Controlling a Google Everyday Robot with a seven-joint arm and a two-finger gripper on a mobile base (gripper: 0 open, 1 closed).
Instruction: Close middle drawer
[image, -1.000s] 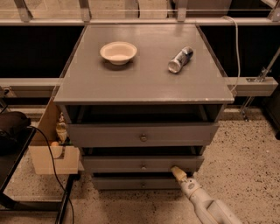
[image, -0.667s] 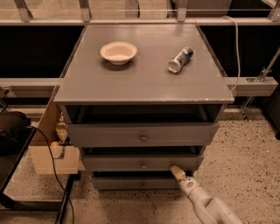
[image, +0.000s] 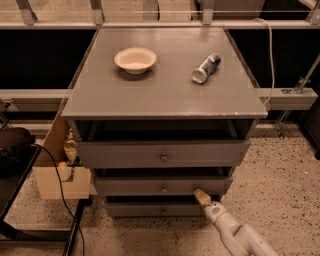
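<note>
The middle drawer (image: 150, 187) is the second of three grey fronts in the grey cabinet, with a small round metal knob (image: 164, 189) at its centre. It stands pulled out a little, less far than the taller top drawer (image: 125, 154) above it. The lowest, narrowest drawer (image: 145, 210) sits below and further back. My gripper (image: 201, 196), cream-tipped on a white arm coming in from the lower right, touches the right part of the middle drawer's front, to the right of the knob.
On the cabinet top stand a cream bowl (image: 135, 59) and a silver can lying on its side (image: 206, 68). A cardboard box (image: 59, 172) and a black cable (image: 64, 200) sit left of the cabinet. Speckled floor lies to the right.
My gripper has crept slightly up and left along the middle drawer's front. The drawer shows no clear movement.
</note>
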